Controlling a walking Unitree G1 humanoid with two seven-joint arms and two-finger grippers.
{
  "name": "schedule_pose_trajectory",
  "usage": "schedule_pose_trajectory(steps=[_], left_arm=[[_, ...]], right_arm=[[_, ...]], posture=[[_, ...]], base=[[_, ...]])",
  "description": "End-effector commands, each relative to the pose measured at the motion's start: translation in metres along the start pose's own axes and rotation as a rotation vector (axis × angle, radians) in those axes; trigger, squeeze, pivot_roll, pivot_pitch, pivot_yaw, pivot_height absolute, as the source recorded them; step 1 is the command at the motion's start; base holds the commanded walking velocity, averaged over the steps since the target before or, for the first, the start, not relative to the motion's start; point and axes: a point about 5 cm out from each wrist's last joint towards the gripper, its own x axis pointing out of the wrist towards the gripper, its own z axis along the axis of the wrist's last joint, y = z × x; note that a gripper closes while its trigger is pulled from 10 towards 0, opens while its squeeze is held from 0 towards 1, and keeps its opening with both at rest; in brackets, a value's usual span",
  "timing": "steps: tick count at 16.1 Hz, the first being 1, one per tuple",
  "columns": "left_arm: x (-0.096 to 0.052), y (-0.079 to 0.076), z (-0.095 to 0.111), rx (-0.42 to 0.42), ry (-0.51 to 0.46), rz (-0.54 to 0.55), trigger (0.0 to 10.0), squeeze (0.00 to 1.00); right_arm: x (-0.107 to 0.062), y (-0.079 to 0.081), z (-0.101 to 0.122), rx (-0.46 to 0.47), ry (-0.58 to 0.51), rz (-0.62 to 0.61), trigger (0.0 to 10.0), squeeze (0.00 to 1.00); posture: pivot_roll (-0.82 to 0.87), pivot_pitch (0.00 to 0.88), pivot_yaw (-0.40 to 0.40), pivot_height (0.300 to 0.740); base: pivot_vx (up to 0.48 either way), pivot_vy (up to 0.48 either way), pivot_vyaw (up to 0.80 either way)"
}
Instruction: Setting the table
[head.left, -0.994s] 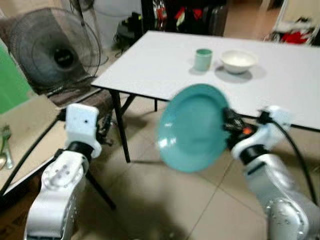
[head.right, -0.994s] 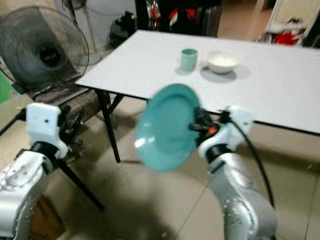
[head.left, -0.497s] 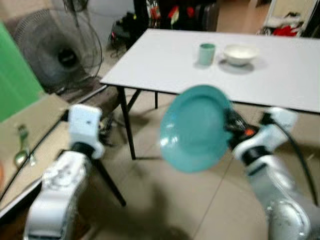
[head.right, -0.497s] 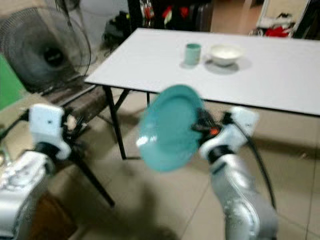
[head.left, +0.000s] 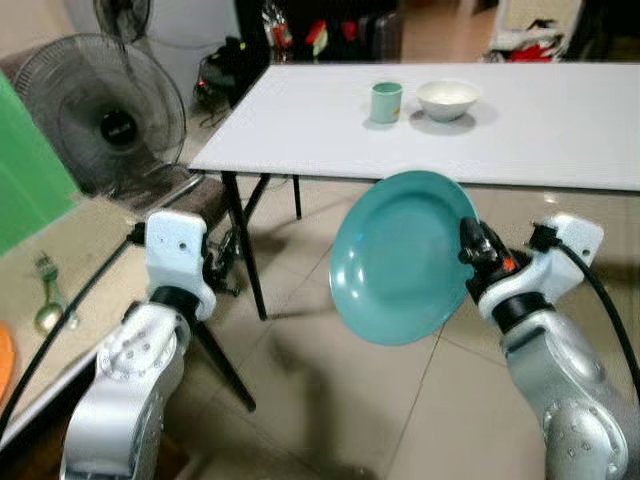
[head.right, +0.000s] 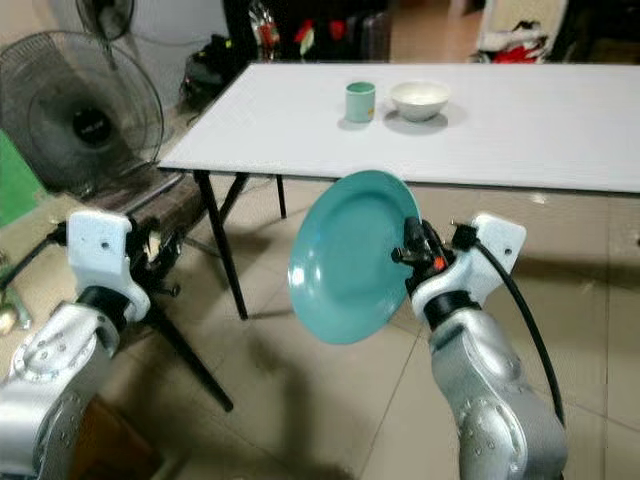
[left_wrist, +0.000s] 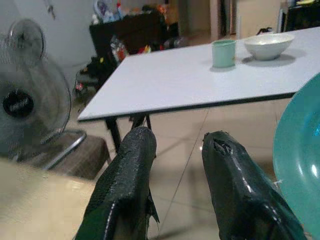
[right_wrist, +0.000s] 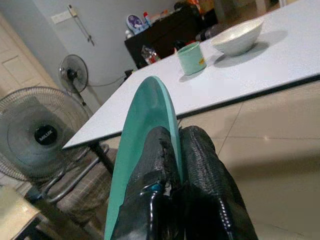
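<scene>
Clamped on the rim of one teal plate (head.left: 400, 255), the right gripper (right_wrist: 172, 165) holds it tilted on edge, in the air above the tiled floor and short of the white table (head.left: 560, 130). Left gripper (left_wrist: 177, 175) hovers with its fingers slightly apart, holding nothing. On the table stand one green cup (head.left: 386, 101) and one white bowl (head.left: 446, 98). This looks like the carrying step; next, the plate likely needs levelling and setting down.
</scene>
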Motion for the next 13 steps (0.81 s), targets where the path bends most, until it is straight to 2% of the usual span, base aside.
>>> schedule_pose_trajectory(steps=[1,2,6,8,11,13], left_arm=[[0.0,0.004,0.001,0.01,0.006,0.026,10.0,0.0],[0.0,0.003,0.0,0.016,0.007,0.024,10.0,0.0],[-0.001,0.002,0.003,0.023,-0.03,0.023,10.0,0.0],[-0.004,0.003,0.002,0.019,-0.031,0.025,10.0,0.0],[-0.005,0.002,0.003,0.009,-0.041,0.02,10.0,0.0],[-0.006,0.001,0.003,0.006,-0.044,0.02,10.0,0.0]], right_arm=[[0.001,0.01,0.007,0.005,-0.04,0.051,10.0,0.0],[0.001,0.01,0.008,0.001,-0.04,0.053,10.0,0.0],[0.007,0.01,0.009,-0.063,-0.035,0.061,10.0,0.0],[0.012,0.01,0.012,-0.076,-0.043,0.062,10.0,0.0],[0.015,0.009,0.016,-0.044,-0.059,0.081,10.0,0.0],[0.018,0.01,0.018,-0.04,-0.064,0.095,10.0,0.0]], posture=[[-0.11,0.0,0.069,0.74],[-0.11,0.0,0.068,0.74],[-0.11,0.0,0.059,0.74],[-0.1,0.0,0.052,0.74],[-0.1,0.0,0.049,0.74],[-0.1,0.0,0.048,0.74]], base=[[0.0,0.0,-0.8],[0.0,0.0,-0.58],[0.0,0.0,0.0],[0.3,0.0,0.0],[0.384,0.0,0.0],[0.48,0.0,-0.63]])
